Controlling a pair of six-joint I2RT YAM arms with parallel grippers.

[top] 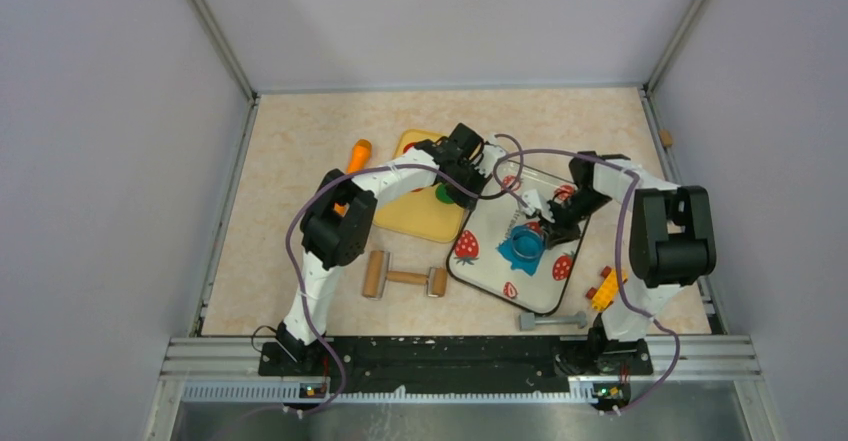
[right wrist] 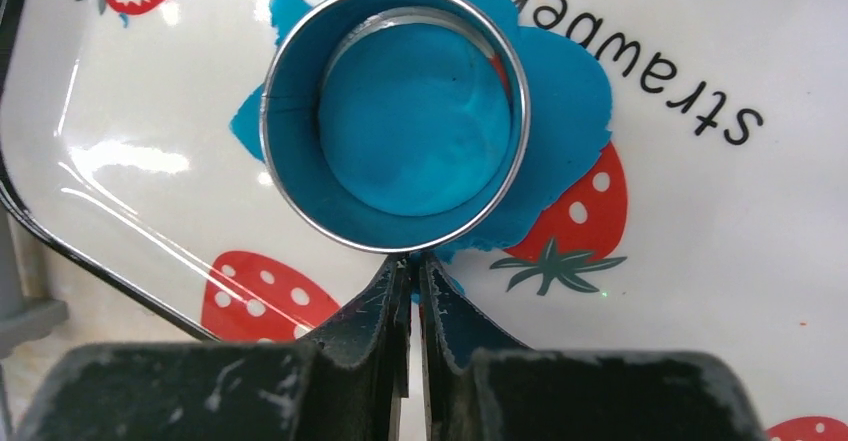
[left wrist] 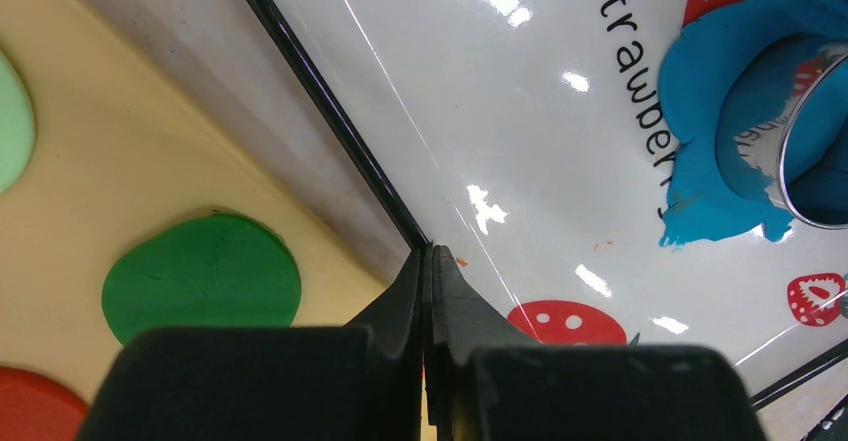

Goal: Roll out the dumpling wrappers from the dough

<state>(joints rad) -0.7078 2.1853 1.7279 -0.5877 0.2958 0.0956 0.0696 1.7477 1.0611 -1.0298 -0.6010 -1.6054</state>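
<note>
Blue dough [right wrist: 570, 111] flattened, ragged-edged; metal ring [right wrist: 290, 151] standing on it

Lab test cell: grey walls [top: 100, 161], aluminium rails [top: 213, 31].

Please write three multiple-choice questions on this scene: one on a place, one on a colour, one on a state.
1. The disc on the yellow board nearest the left gripper is: A) black; B) green; C) white.
2. The metal ring stands on: A) the dough on the tray; B) the yellow board; C) that disc.
3. The left gripper is: A) wide open; B) shut on the disc; C) shut, empty.
Key: B, it shows green; A, blue clay surrounds the ring; C, the jaws meet on nothing.
</note>
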